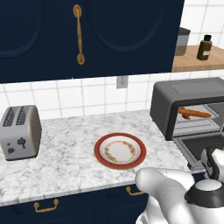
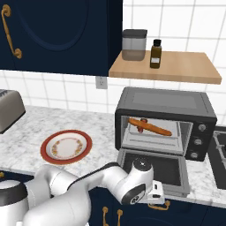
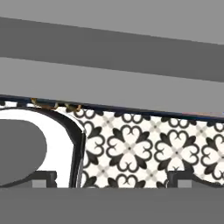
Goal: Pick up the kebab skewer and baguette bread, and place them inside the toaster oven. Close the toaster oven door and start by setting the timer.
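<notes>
Baguette bread (image 2: 150, 126) lies inside toaster oven (image 2: 165, 106) — hand view: gripper (image 3: 113, 179) released, patterned floor (image 3: 148, 144) beyond.

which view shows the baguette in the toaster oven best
The right base view: it looks straight into the toaster oven, baguette lying across the rack. The left base view shows the baguette side-on, partly framed. The hand view faces patterned floor instead.

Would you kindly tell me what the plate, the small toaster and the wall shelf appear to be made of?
The plate looks like glazed ceramic: a red rim with a patterned cream centre. The small toaster seems brushed metal, being silver-grey with a soft sheen. The wall shelf looks like pale unpainted wood with a matte tan surface, though the rendering leaves this open.
</notes>
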Available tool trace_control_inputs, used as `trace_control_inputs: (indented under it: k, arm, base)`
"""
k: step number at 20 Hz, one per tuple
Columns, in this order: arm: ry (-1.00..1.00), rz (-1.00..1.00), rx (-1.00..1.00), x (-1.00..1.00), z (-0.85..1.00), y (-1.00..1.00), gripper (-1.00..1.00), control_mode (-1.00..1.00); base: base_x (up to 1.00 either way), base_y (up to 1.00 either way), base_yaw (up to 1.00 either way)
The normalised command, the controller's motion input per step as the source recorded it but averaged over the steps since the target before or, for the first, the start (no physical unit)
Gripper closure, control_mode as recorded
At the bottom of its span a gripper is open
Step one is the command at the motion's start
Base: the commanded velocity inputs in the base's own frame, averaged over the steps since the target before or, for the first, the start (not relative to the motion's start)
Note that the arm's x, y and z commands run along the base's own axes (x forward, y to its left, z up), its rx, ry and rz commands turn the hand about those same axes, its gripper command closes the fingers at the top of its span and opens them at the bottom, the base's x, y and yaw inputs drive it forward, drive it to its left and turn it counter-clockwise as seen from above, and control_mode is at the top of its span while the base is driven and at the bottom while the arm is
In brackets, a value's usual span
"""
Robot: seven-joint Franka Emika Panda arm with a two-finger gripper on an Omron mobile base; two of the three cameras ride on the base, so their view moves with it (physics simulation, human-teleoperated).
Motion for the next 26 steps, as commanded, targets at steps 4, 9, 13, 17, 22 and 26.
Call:
trace_control_inputs:
  k: [4,9,13,17,22,26]
  arm:
    - [-0.02,-0.05,0.05,0.64,-0.01,0.0,-1.0,-1.0]
    - [-0.06,-0.05,0.06,0.39,0.0,0.0,-1.0,-1.0]
    - [-0.23,-0.08,0.04,0.42,0.16,0.07,-1.0,-1.0]
    - [-0.27,-0.07,0.0,0.84,0.29,0.15,-1.0,-1.0]
    - [-0.3,-0.07,0.0,0.98,0.63,0.23,-1.0,-1.0]
    - [-0.28,-0.06,0.0,1.0,0.77,0.28,-1.0,-1.0]
  base:
    - [0.0,0.0,0.0]
    - [0.0,0.0,0.0]
    - [0.0,0.0,0.0]
    - [0.0,0.0,0.0]
    - [0.0,0.0,0.0]
    - [0.0,0.0,0.0]
